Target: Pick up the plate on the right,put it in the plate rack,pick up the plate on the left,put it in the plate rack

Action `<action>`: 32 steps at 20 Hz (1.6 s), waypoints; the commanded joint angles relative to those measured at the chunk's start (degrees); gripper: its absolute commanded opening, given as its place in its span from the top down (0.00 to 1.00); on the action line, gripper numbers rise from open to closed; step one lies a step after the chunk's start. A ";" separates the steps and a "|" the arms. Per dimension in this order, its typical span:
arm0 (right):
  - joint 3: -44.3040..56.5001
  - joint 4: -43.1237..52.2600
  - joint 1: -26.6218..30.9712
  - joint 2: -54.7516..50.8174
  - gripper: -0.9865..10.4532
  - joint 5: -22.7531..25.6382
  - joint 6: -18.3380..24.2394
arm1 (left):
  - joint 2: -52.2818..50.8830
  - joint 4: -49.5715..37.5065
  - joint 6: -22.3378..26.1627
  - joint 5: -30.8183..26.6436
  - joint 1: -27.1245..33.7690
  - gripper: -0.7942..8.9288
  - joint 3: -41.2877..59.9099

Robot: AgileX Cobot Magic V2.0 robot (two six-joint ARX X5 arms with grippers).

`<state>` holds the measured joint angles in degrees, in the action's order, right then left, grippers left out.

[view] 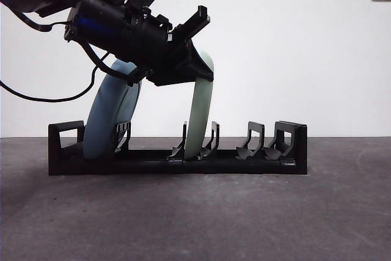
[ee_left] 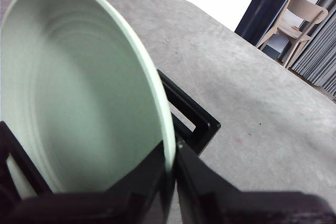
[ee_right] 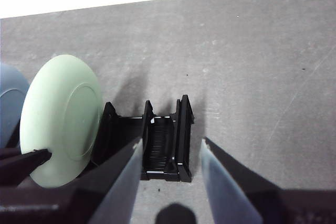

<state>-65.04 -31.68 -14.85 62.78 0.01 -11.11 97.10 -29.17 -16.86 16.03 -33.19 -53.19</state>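
The green plate (view: 199, 120) is standing on edge in a middle slot of the rack (view: 177, 158), nearly upright, its top leaning slightly toward 1 o'clock in the front view. The rack's long axis is running 9 to 3 across the table (view: 195, 212). The left gripper (view: 194, 59) is clamping the plate's rim at 12 o'clock. The blue plate (view: 110, 117) is leaning in the slot at the rack's 9 o'clock end. The right gripper (ee_right: 170, 182) is hovering above, jaws spread, holding nothing.

Free prong slots right of green plate (view: 199, 114); blue plate (view: 110, 114) leftward.
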 commanded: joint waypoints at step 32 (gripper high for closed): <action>24.26 6.60 -0.61 -26.60 0.93 -1.11 6.43 | -64.57 65.59 18.27 -32.54 1.05 0.93 8.44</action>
<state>-41.63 -25.58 -15.38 36.25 -1.39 -3.51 33.08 36.80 2.37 -16.27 -32.29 -45.50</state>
